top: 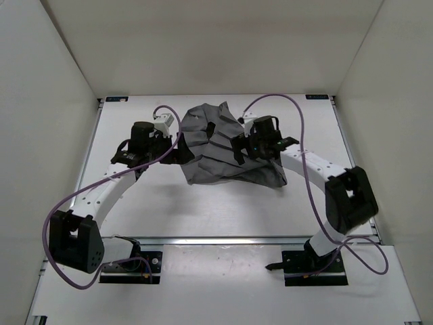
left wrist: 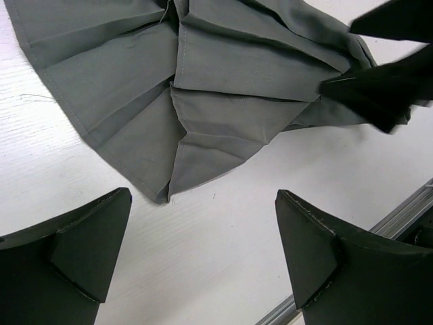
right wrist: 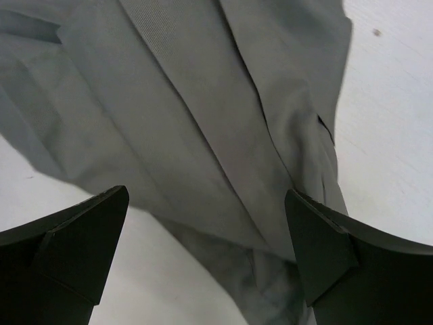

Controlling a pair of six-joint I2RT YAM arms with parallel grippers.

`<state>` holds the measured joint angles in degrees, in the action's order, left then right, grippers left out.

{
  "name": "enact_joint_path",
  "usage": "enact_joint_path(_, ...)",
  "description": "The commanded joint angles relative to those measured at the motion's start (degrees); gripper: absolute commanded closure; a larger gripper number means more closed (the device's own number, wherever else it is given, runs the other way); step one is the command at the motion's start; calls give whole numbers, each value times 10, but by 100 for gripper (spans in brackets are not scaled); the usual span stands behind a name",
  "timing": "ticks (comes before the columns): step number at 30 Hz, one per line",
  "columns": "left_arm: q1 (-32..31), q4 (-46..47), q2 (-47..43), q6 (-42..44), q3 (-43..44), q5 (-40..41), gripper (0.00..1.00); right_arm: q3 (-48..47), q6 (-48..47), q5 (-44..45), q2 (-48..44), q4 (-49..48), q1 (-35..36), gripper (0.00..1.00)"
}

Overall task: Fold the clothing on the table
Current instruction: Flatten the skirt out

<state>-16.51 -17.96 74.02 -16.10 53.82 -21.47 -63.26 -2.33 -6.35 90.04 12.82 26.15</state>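
Overhead, right arm [top: 308, 164] seemingly hides some clothing [top: 203, 162].

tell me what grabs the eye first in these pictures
The crumpled grey clothing lies bunched toward the far side of the white table. The left claw hangs open just off its hem, and the right claw stands open over its folds.

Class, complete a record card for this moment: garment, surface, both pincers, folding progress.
garment: grey clothing, bunched in uneven pleats, not flat
surface: white table
left pincer: open, over bare table beside the hem, holding nothing
right pincer: open, above the fabric, holding nothing
progress: no neat fold yet
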Motion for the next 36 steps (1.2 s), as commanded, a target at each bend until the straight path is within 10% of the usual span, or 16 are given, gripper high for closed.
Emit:
enact_joint_path(1,5,-18,-40,16,-4,-8,1,-50,-63,42,59,-23,17,3)
enact_joint_path(11,-1,-60,-34,59,5,14,1,-151,-65,13,179,-36,19,31)
enact_joint_path(17,3,-60,-22,56,8,11,1,-205,-19,-7,225,-22,10,99)
enact_joint_path(25,26,-48,-26,47,1,1,1,-274,-21,43,189,18,-44,100)
enact_joint_path(36,30,2,-12,14,1,-10,1,-241,99,158,144,39,-291,100)
